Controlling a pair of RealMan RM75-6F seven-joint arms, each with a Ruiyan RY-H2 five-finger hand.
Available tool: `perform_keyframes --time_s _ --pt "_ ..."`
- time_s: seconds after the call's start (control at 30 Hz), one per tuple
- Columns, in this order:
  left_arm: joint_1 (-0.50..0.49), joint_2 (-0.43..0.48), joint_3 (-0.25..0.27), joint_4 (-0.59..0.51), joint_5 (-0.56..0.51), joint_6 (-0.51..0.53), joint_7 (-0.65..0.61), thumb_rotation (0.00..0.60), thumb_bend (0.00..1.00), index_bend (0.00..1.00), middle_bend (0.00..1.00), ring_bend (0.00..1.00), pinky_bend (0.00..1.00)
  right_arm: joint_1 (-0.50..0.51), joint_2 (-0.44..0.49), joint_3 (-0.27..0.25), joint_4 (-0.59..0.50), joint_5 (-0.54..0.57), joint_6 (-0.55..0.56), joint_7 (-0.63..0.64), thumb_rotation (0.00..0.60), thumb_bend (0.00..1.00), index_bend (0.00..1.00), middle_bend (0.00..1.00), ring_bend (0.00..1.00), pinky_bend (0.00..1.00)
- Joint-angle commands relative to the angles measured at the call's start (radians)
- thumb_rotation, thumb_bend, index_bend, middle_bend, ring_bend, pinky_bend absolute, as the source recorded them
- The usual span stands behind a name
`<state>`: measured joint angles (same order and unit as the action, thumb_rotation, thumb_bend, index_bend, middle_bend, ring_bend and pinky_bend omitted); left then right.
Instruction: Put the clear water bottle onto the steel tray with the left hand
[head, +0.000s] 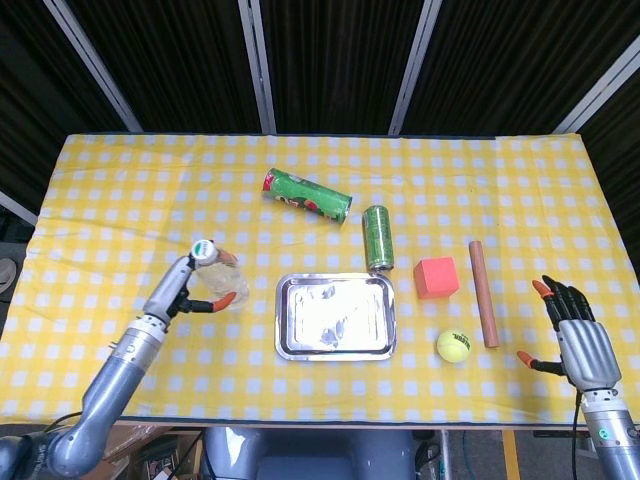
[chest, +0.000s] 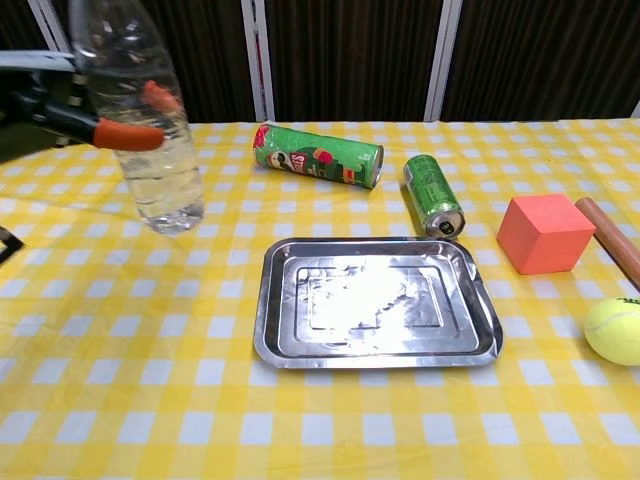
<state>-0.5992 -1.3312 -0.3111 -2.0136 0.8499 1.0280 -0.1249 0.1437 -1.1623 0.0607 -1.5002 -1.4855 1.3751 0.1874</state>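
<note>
the clear plastic water bottle with a green-and-white cap (head: 217, 277) is off the surface, clamped in the left hand (head: 186, 290), whose orange-tipped fingers (chest: 128, 133) wrap its middle. it leans a little, cap tipped away from the hand's wrist. it is partly filled with water, pooled in the lower part.

the shiny rectangular steel tray (head: 336, 346) lies well off to the hand's inner side and holds nothing; its floor is bare and reflective.

risks, as i judge them: the bottle's wall looks thin and slick, so a loose hold could let it slide, and a tilted set-down on the tray's raised rim could topple it. the water's weight sits low, which helps, but sloshing on a quick swing may twist it in the fingers.

beyond the tray lie a green printed snack tube (head: 307, 195) and a green drinks can (head: 377, 237), both on their sides; a wide sweep might nudge them.

the right hand (head: 577, 330) hovers far off, fingers spread, holding nothing.
</note>
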Motion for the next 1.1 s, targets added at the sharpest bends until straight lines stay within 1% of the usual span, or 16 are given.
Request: perform_keyframes --time_s 0.03,0.27,0.4,0.5,0.63,0.7,0.8,0.97,1.1 --pt "-0.112 -0.187 -0.003 0.072 -0.090 0.040 0.133 0.600 0.51 0.57 0.50 0.01 0.01 0.000 0.002 0.001 0.003 0.002 0.000 0.011 0.600 0.05 0.01 0.00 0.00 0.00" --pt "-0.217 -0.406 -0.023 0.184 -0.158 0.101 0.255 0.600 0.51 0.57 0.50 0.01 0.01 -0.003 0.010 0.003 0.007 0.000 0.006 0.038 0.600 0.05 0.01 0.00 0.00 0.00" --pt "-0.251 -0.495 -0.029 0.269 -0.169 0.100 0.271 0.600 0.51 0.58 0.50 0.01 0.01 -0.004 0.014 0.002 0.006 -0.002 0.008 0.052 0.600 0.05 0.01 0.00 0.00 0.00" --pt "-0.263 -0.558 -0.034 0.342 -0.164 0.082 0.251 0.600 0.51 0.58 0.50 0.01 0.01 -0.004 0.016 0.002 0.008 -0.004 0.009 0.060 0.600 0.05 0.01 0.00 0.00 0.00" --pt "-0.264 -0.602 -0.032 0.413 -0.158 0.063 0.239 0.600 0.51 0.58 0.50 0.01 0.01 -0.001 0.014 0.000 0.021 0.002 -0.006 0.076 0.600 0.05 0.01 0.00 0.00 0.00" --pt "-0.260 -0.619 -0.038 0.441 -0.143 0.066 0.223 0.600 0.51 0.58 0.51 0.01 0.01 0.000 0.013 0.000 0.025 0.004 -0.009 0.075 0.600 0.05 0.01 0.00 0.00 0.00" --pt "-0.255 -0.635 -0.048 0.471 -0.126 0.056 0.200 0.600 0.51 0.58 0.50 0.01 0.01 -0.001 0.013 -0.001 0.024 -0.001 -0.006 0.081 0.600 0.05 0.01 0.00 0.00 0.00" --pt "-0.254 -0.659 -0.055 0.512 -0.074 0.006 0.146 0.600 0.51 0.57 0.50 0.01 0.01 -0.001 0.015 -0.001 0.022 -0.001 -0.004 0.082 0.600 0.05 0.01 0.00 0.00 0.00" --pt "-0.262 -0.682 -0.040 0.544 -0.041 -0.012 0.154 0.600 0.49 0.55 0.47 0.01 0.01 -0.001 0.017 0.000 0.021 -0.001 -0.004 0.087 0.600 0.05 0.01 0.00 0.00 0.00"
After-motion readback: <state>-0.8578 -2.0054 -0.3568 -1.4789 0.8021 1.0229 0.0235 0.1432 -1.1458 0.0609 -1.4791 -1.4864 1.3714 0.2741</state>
